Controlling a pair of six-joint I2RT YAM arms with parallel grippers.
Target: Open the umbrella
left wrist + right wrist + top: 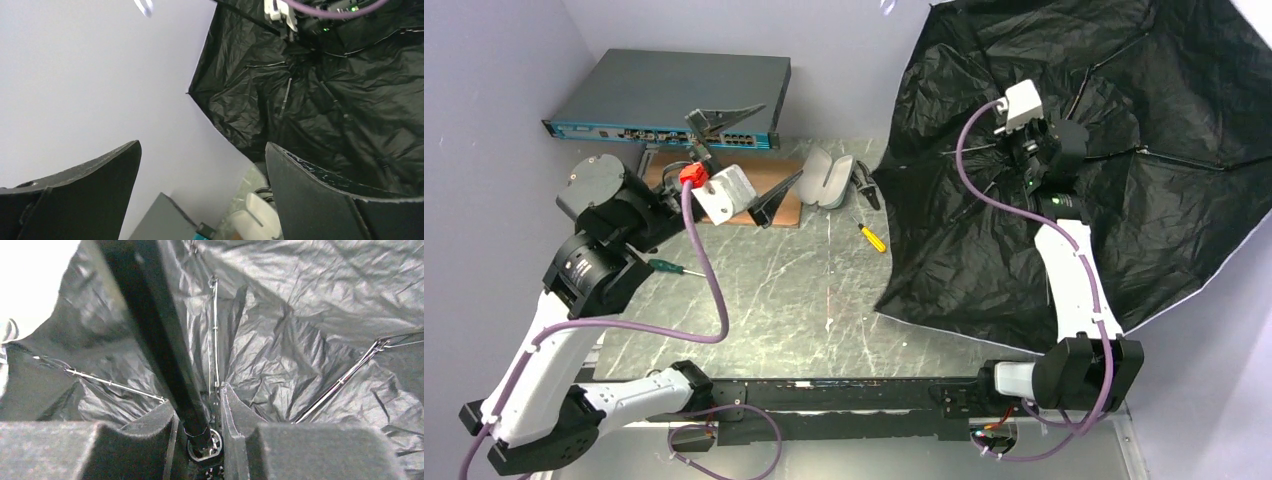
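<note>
The umbrella [1184,220] spreads across the upper right; the right fingers [150,440] pinch its shaft [165,355]. Grip firmly until the ribs [115,385] lock. The left fingers [90,185] gape, empty.

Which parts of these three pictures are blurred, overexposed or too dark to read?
Top view: sharp and evenly lit, with soft sheen on the umbrella lining. Left wrist view: the near fingers are dark. Right wrist view: the shaft close to the lens is blurred, and the top left corner is blown out white.
</note>
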